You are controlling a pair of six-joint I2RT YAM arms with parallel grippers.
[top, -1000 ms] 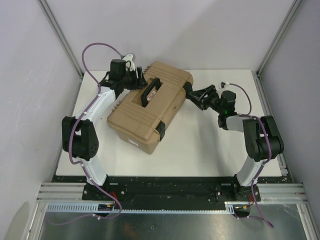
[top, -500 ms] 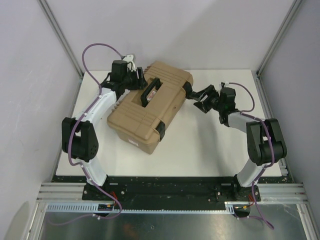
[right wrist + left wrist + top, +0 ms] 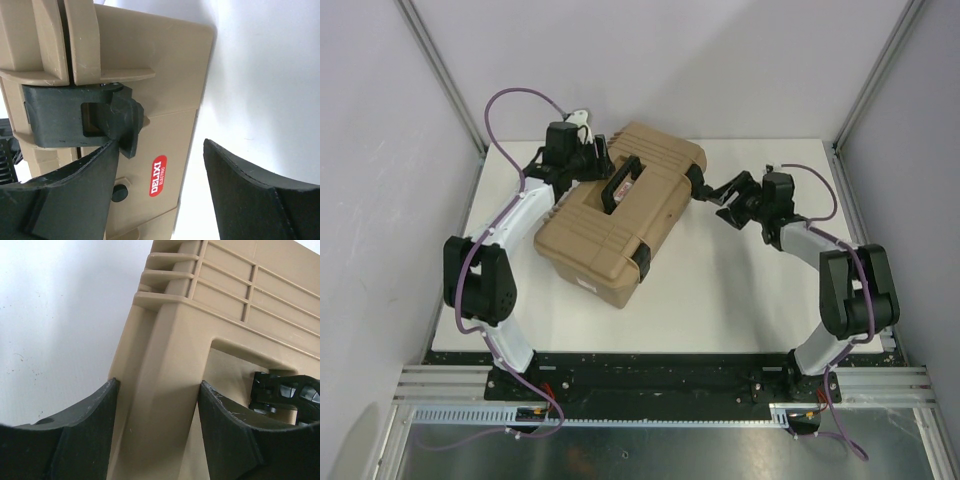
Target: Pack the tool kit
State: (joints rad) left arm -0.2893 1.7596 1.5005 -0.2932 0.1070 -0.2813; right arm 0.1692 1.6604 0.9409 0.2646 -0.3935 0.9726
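- Toolbox [image 3: 610, 225]: tan plastic, rectangular, lid down. It sits at a slant on the white table [image 3: 740, 290], left of centre and toward the far side, with one corner pointing at the arm bases.
- Black handle [image 3: 620, 185] lies flat along the middle of the lid.
- Front latch [image 3: 640, 258], black, sits on the long side near the corner closest to the bases.
- Left gripper [image 3: 158, 385] is at the far-left long side of the toolbox. Its dark fingers [image 3: 75, 440] straddle the smooth tan wall beside the handle recess. The wall fills the gap and both inner faces press against it, so the jaws are clamped on the toolbox there.
- Right gripper [image 3: 160, 145] is at the right end of the toolbox, jaws spread wide and holding nothing.
- One finger [image 3: 75, 190] of the right gripper touches the edge of the end latch [image 3: 75, 117] with its tip. The other finger hangs over bare table, clear of the box.
- End latch is black with a square window, and straddles the seam between lid and body. I cannot tell whether it is snapped home.
- Red label [image 3: 158, 176], lettered DELIXI, is on the same long side just beside the latch. A small black round knob [image 3: 120, 192] sits next to it.
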